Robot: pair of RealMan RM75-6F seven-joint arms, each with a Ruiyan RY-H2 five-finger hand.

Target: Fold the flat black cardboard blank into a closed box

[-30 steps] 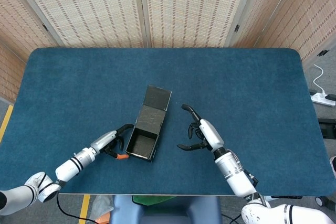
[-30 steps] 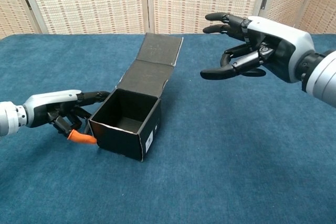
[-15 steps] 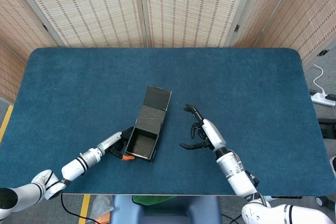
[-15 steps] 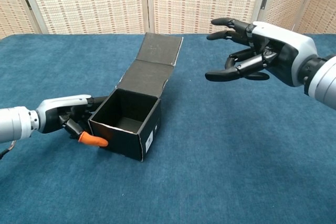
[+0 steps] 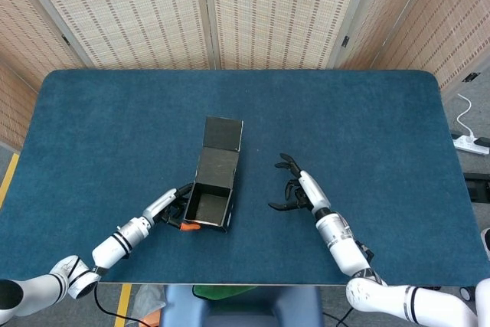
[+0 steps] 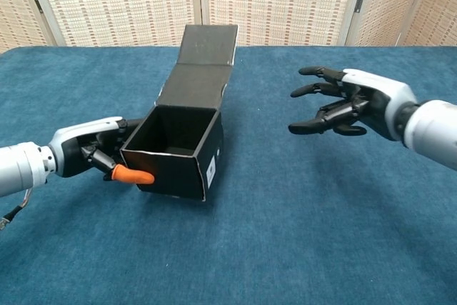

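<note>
A black cardboard box (image 5: 210,203) (image 6: 178,156) stands open-topped on the blue table, its lid flap (image 5: 220,145) (image 6: 205,56) lying back away from me. My left hand (image 5: 172,207) (image 6: 106,155) rests against the box's left wall, with an orange-tipped thumb (image 6: 133,175) touching the front left corner; it grips the box. My right hand (image 5: 298,191) (image 6: 351,101) hovers to the right of the box, fingers spread apart, clear of it.
The blue felt table (image 5: 367,128) spreads wide on all sides of the box. Woven screens (image 5: 153,5) stand behind the far edge. A power strip (image 5: 471,142) lies on the floor at the right.
The box has turned so its lid flap points straighter back, pushed by my left hand. My right hand has drawn back to the right and lower, away from the box.
</note>
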